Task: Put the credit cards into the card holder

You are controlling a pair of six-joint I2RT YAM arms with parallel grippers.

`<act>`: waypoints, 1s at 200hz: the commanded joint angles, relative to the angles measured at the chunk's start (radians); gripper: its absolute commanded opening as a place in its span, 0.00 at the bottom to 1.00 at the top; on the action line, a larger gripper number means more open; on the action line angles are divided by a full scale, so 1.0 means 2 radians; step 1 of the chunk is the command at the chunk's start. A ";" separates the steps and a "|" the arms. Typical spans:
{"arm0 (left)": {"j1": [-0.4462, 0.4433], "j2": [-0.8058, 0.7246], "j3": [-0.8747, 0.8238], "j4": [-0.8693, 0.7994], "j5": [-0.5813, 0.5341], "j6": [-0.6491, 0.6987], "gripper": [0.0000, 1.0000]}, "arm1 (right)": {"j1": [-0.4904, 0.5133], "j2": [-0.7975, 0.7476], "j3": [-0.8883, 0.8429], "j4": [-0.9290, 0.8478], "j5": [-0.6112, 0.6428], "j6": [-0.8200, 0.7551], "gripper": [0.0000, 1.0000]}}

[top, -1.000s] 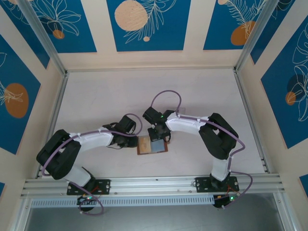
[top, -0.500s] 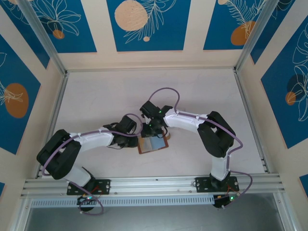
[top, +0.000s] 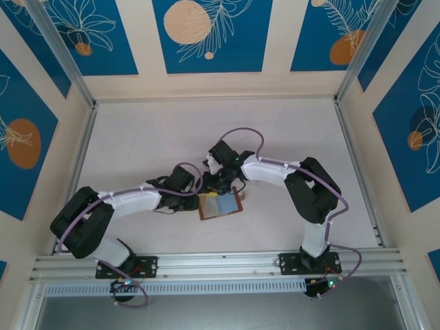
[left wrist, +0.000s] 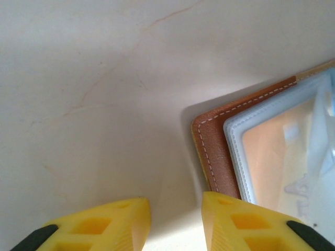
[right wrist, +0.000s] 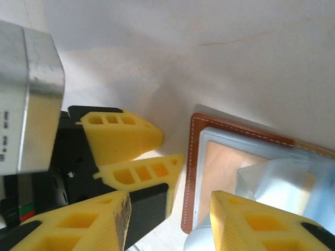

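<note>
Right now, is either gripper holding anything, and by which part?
Nothing is held. The left gripper and right gripper both have open, empty jaws, poised by one edge of the brown leather card holder with pale sleeves.

From above, the card holder is too small to tell what its sleeves hold, and the right pincer partly hides its far edge. Both wrist views cut it off at the frame edge, and a tan card inside is blurred behind the pale sleeve.
</note>
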State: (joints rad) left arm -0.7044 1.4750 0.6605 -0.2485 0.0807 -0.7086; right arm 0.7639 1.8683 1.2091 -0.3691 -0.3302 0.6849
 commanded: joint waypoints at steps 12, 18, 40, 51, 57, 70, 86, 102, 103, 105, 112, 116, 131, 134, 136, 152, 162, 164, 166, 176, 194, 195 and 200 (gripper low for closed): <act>-0.001 -0.036 -0.045 -0.011 0.021 -0.005 0.43 | 0.006 0.039 0.020 0.060 -0.061 0.004 0.46; 0.001 -0.050 -0.047 -0.021 0.019 -0.005 0.46 | 0.008 0.040 0.021 0.067 -0.065 0.004 0.46; 0.007 -0.098 -0.055 -0.054 0.013 -0.001 0.54 | 0.009 0.045 0.035 0.077 -0.076 0.001 0.46; 0.013 -0.120 -0.059 -0.068 0.012 0.001 0.57 | 0.009 0.049 0.047 0.078 -0.082 0.001 0.46; 0.015 -0.131 -0.061 -0.074 0.012 0.001 0.59 | 0.009 0.050 0.056 0.075 -0.086 0.000 0.46; 0.018 -0.149 -0.062 -0.084 0.016 0.006 0.61 | 0.010 0.051 0.074 0.069 -0.091 -0.002 0.46; 0.017 -0.163 -0.060 -0.090 0.022 0.014 0.64 | 0.008 0.041 0.089 0.053 -0.088 -0.009 0.46; 0.017 -0.169 -0.055 -0.081 0.038 0.020 0.64 | -0.002 0.016 0.095 0.025 -0.064 -0.022 0.46; 0.017 -0.169 -0.055 -0.081 0.039 0.021 0.64 | -0.003 0.014 0.096 0.024 -0.062 -0.022 0.46; 0.017 -0.169 -0.053 -0.079 0.040 0.022 0.64 | -0.006 0.010 0.095 0.019 -0.057 -0.024 0.46; 0.017 -0.169 -0.049 -0.075 0.046 0.024 0.65 | -0.015 -0.001 0.096 0.002 -0.041 -0.027 0.46; 0.017 -0.169 -0.045 -0.072 0.050 0.026 0.65 | -0.021 -0.008 0.097 -0.012 -0.028 -0.030 0.45; 0.015 -0.159 -0.029 -0.063 0.059 0.034 0.66 | -0.042 -0.040 0.092 -0.057 0.035 -0.042 0.45; 0.015 -0.155 -0.024 -0.063 0.060 0.036 0.66 | -0.046 -0.047 0.090 -0.066 0.047 -0.043 0.44; 0.014 -0.152 -0.020 -0.063 0.061 0.038 0.66 | -0.049 -0.051 0.088 -0.072 0.057 -0.044 0.44; 0.006 -0.121 0.007 -0.062 0.062 0.048 0.67 | -0.074 -0.081 0.079 -0.120 0.131 -0.051 0.44; 0.002 -0.101 0.023 -0.059 0.059 0.051 0.67 | -0.090 -0.093 0.072 -0.147 0.170 -0.054 0.43; 0.001 -0.096 0.025 -0.058 0.058 0.051 0.67 | -0.094 -0.095 0.071 -0.151 0.176 -0.054 0.43; 0.001 -0.093 0.028 -0.058 0.058 0.051 0.67 | -0.097 -0.097 0.071 -0.155 0.181 -0.055 0.43; -0.003 -0.073 0.039 -0.054 0.053 0.054 0.67 | -0.112 -0.104 0.066 -0.174 0.216 -0.058 0.43; -0.011 -0.040 0.056 -0.052 0.042 0.061 0.66 | -0.133 -0.108 0.058 -0.189 0.250 -0.067 0.43; -0.011 -0.039 0.056 -0.052 0.041 0.061 0.66 | -0.134 -0.108 0.058 -0.190 0.252 -0.068 0.43; -0.013 -0.031 0.060 -0.052 0.040 0.063 0.65 | -0.139 -0.104 0.060 -0.196 0.258 -0.070 0.42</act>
State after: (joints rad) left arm -0.7071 1.3518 0.7387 -0.3500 0.1745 -0.6228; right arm 0.5133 1.6501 1.3560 -0.6170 0.0216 0.5880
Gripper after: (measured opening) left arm 0.660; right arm 0.429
